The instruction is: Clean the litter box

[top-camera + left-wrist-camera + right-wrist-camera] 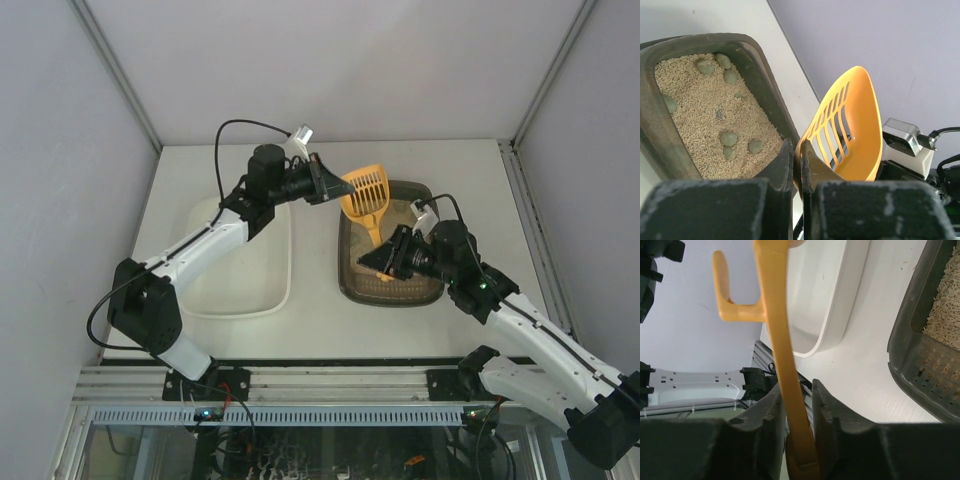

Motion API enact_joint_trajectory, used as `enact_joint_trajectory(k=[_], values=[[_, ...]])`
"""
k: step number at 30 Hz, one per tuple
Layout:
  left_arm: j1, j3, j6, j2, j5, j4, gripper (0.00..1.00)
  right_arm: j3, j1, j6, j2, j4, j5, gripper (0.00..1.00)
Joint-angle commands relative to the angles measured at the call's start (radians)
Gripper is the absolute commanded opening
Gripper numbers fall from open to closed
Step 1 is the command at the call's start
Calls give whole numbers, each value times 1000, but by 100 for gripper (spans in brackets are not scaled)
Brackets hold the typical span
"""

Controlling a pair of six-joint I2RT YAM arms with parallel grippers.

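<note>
The litter box point(346, 272) is a dark tray right of centre with pale beige litter. The left wrist view shows its wall point(758, 75) and several grey-green clumps point(729, 138) on the litter. A yellow slotted scoop point(366, 192) is held in the air over the box's far left part. My left gripper point(327, 187) is shut on the rim of the scoop's head point(860, 130). My right gripper point(386, 261) is shut on the scoop's handle point(775, 315), above the box's near end point(905, 340).
A white rounded tray point(250, 292) lies left of the litter box, under my left arm, and shows in the right wrist view point(835, 300). Grey walls enclose the table on three sides. A metal rail point(330, 375) runs along the near edge.
</note>
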Motion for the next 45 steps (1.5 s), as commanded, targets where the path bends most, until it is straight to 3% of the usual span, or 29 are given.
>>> enact_joint_trajectory(k=[1, 6, 8, 9, 10, 12, 13, 18, 23, 26, 31, 45], values=[[5, -14, -13, -22, -16, 53, 0, 3, 7, 11, -10, 73, 18, 20], [4, -25, -17, -28, -19, 53, 0, 3, 6, 6, -35, 37, 57, 0], [5, -20, -13, -33, -24, 32, 8, 3, 6, 10, -55, 11, 86, 0], [5, -15, -8, -37, -30, 16, 25, 3, 6, 11, -70, -8, 106, 0], [6, -6, 2, -44, -39, -9, 53, 3, 6, 10, -86, -30, 130, 0], [11, 25, 34, -63, -69, -88, 94, 20, -21, 16, -111, -127, 153, 0], [18, 46, 52, -73, -91, -128, 100, 40, -43, 18, -111, -207, 155, 0], [121, 130, -12, -103, -271, -332, 100, 137, -104, -58, -40, -546, 131, 0], [157, 7, -152, -139, -414, -304, 100, 220, -173, -170, 144, -683, 67, 0], [153, -61, -220, -122, -463, -273, 100, 312, -193, -234, 285, -715, 61, 0], [80, 83, -164, 5, -529, -419, 100, 446, -228, -320, 487, -742, 83, 0], [18, 227, -247, 292, -390, -451, 99, 471, -259, -357, 711, -567, 3, 0]])
